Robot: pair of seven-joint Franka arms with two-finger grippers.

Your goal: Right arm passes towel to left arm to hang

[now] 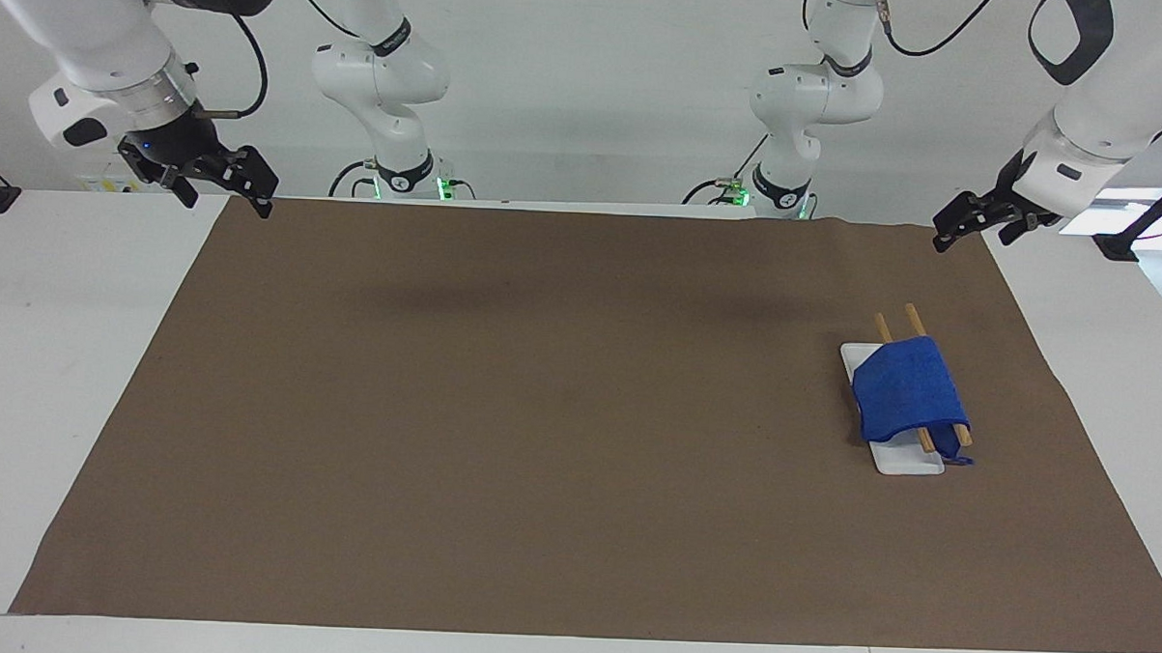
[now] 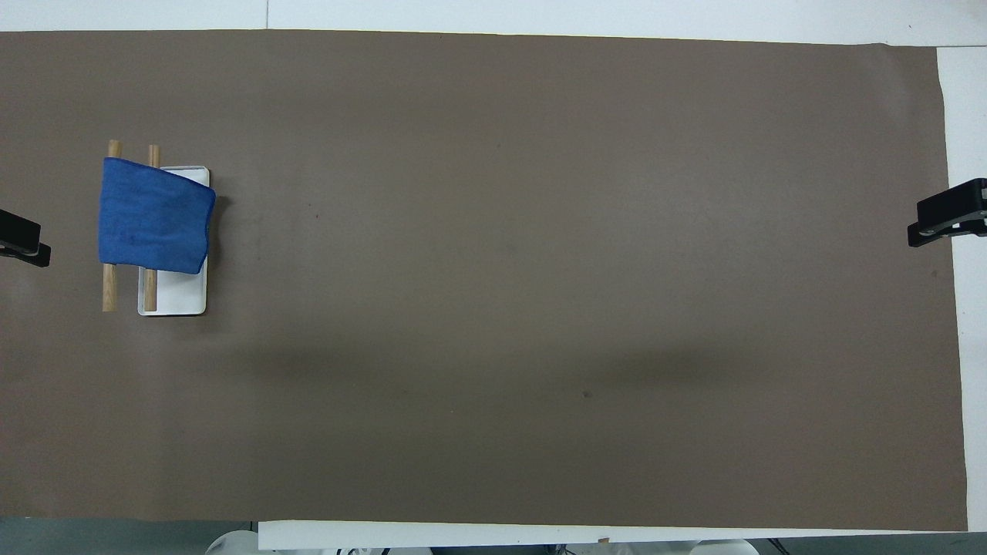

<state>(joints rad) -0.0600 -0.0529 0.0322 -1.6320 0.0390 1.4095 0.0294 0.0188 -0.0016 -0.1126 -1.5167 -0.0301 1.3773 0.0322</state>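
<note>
The blue towel (image 1: 907, 386) (image 2: 154, 216) hangs draped over two wooden rods (image 1: 915, 319) (image 2: 109, 289) of a small rack with a white base (image 1: 905, 462) (image 2: 181, 297), toward the left arm's end of the table. My left gripper (image 1: 961, 233) (image 2: 23, 243) hangs open and empty in the air over the middle of the mat's edge at that end, well apart from the towel. My right gripper (image 1: 228, 198) (image 2: 937, 227), with its small blue light, waits open and empty over the middle of the mat's edge at the right arm's end.
A large brown mat (image 1: 539, 412) (image 2: 540, 270) covers most of the white table (image 1: 49, 347). The two arm bases (image 1: 403, 170) (image 1: 779, 184) stand at the robots' edge of the table.
</note>
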